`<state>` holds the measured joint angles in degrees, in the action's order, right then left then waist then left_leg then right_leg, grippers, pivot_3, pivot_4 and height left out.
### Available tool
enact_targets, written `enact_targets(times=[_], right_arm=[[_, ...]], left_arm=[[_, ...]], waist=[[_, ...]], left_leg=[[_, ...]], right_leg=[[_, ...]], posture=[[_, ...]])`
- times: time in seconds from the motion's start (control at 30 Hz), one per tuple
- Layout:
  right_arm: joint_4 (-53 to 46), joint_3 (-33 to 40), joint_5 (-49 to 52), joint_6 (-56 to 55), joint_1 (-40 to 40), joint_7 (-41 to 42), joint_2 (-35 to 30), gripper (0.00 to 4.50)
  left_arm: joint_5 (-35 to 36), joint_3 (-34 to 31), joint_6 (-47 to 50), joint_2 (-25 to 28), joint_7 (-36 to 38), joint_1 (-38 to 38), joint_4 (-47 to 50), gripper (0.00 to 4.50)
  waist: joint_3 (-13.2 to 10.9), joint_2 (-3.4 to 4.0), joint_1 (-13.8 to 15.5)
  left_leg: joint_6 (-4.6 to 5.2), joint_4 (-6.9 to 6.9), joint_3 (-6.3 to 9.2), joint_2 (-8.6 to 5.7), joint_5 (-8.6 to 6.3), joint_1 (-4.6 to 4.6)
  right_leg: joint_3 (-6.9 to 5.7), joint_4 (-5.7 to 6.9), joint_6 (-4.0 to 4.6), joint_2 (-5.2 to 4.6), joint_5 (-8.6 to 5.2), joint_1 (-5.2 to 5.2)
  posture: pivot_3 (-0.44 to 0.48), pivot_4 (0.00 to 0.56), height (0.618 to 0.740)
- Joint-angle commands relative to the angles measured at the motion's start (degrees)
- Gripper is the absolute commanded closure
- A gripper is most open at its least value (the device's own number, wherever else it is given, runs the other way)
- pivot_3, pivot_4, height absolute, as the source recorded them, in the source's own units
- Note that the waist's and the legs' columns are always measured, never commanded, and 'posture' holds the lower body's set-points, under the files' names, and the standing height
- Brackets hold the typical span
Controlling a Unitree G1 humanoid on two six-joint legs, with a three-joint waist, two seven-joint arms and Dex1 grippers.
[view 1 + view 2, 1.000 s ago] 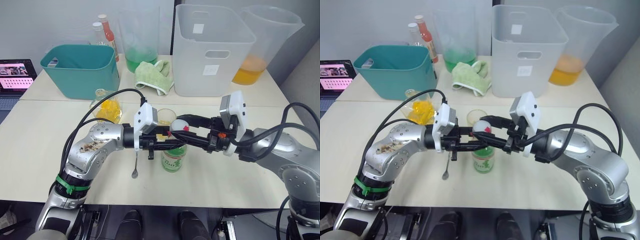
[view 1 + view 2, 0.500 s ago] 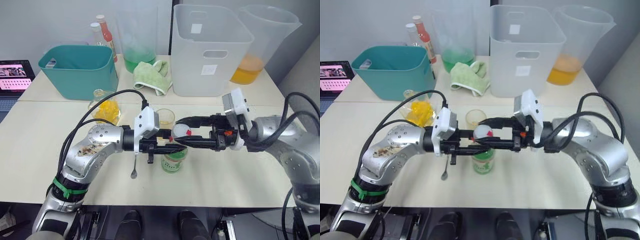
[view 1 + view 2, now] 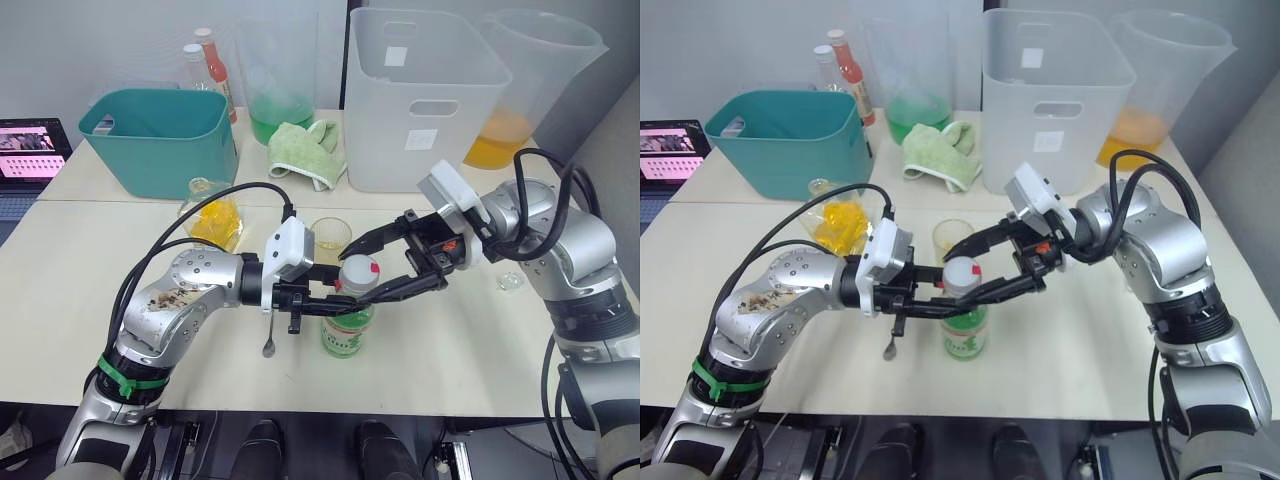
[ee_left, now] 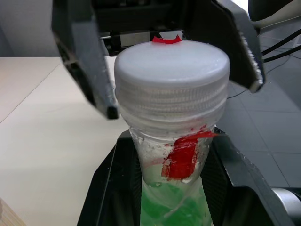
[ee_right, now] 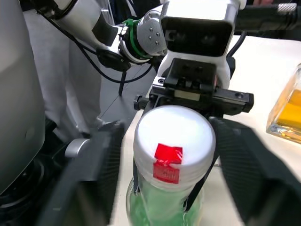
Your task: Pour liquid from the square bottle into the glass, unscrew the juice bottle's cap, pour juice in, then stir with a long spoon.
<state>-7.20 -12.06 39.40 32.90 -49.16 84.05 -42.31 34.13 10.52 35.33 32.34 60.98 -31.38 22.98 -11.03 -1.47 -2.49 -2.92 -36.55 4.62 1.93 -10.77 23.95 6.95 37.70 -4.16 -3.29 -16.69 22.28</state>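
Juice bottle (image 3: pixel 347 325) stays clamped at the neck by the left gripper (image 3: pixel 335 300), while the right gripper (image 3: pixel 375 268), rolled since a second ago, holds jaws apart astride the cap (image 3: pixel 359 269), suggesting it is re-gripping mid-unscrew.

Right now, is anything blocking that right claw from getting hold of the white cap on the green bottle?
Nothing visible does. The right gripper is open, one finger on each side of the cap, with clear gaps between. The left gripper holds the juice bottle just below it.

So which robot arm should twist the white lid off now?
Probably the right. Its open gripper straddles the cap, while the left gripper is shut on the juice bottle, steadying it.
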Motion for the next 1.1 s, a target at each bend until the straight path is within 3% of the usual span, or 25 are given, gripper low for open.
enact_targets(times=[0.03,0.23,0.4,0.53,0.73,1.03,1.1], right_arm=[[-3.67,6.3,2.07,2.1,1.11,-4.12,-1.12,0.14],[-17.16,16.8,10.06,11.1,11.19,-19.61,-1.25,0.06],[-33.88,21.55,15.89,16.94,23.72,-39.26,1.73,0.06],[-37.26,23.49,20.1,18.48,26.03,-48.91,3.35,0.06],[-39.09,23.68,24.31,18.31,27.83,-54.49,2.49,0.06],[-35.89,21.6,24.5,17.24,27.74,-53.3,0.21,2.82],[-34.6,20.46,23.59,17.1,27.1,-51.81,-0.08,2.83]], left_arm=[[1.69,-0.55,-0.06,-0.36,0.4,0.21,1.4,3.26],[1.61,-0.22,-0.48,-1.85,0.17,-0.07,0.63,3.26],[1.02,0.25,-0.97,-3.05,0.61,-0.78,-1.06,3.26],[0.79,0.22,-1.29,-3.56,0.74,-0.82,-1.68,3.26],[0.64,0.38,-1.36,-3.93,1.22,-1.26,-1.98,3.26],[-0.33,0.08,-1.94,-3.59,1.23,-1.28,-1.93,3.26],[-0.91,0.14,-2.38,-3.5,0.97,-1.13,-1.85,3.26]], waist=[[0.0,0.0,0.07],[0.0,0.0,0.32],[0.0,0.0,0.22],[0.0,0.0,0.04],[0.0,0.0,0.09],[0.0,0.0,0.07],[0.0,0.0,0.06]], left_leg=[[0.0,0.0,0.0,0.0,0.0,0.0],[0.0,0.0,0.06,-0.02,0.0,0.05],[0.0,-0.02,0.09,-0.01,0.0,0.06],[-0.01,-0.17,0.03,-0.05,0.01,0.07],[0.04,-0.19,0.04,-0.04,0.06,0.08],[0.04,-0.19,0.04,-0.03,0.06,0.11],[0.04,-0.19,0.04,-0.03,0.06,0.11]], right_leg=[[0.0,0.0,0.0,0.0,0.0,0.0],[-0.03,0.01,0.01,0.0,0.0,0.01],[-0.04,0.11,-0.01,0.02,0.0,0.02],[0.04,0.11,-0.04,-0.01,0.01,0.0],[0.03,0.06,-0.07,0.01,0.0,-0.01],[0.02,0.02,-0.05,0.01,0.01,-0.01],[0.02,0.02,-0.06,0.01,0.01,-0.01]], posture=[[0.0,0.15,0.74],[0.0,0.15,0.74],[0.0,0.15,0.74],[0.0,0.15,0.74],[0.0,0.15,0.74],[0.0,0.15,0.74],[0.0,0.15,0.74]])
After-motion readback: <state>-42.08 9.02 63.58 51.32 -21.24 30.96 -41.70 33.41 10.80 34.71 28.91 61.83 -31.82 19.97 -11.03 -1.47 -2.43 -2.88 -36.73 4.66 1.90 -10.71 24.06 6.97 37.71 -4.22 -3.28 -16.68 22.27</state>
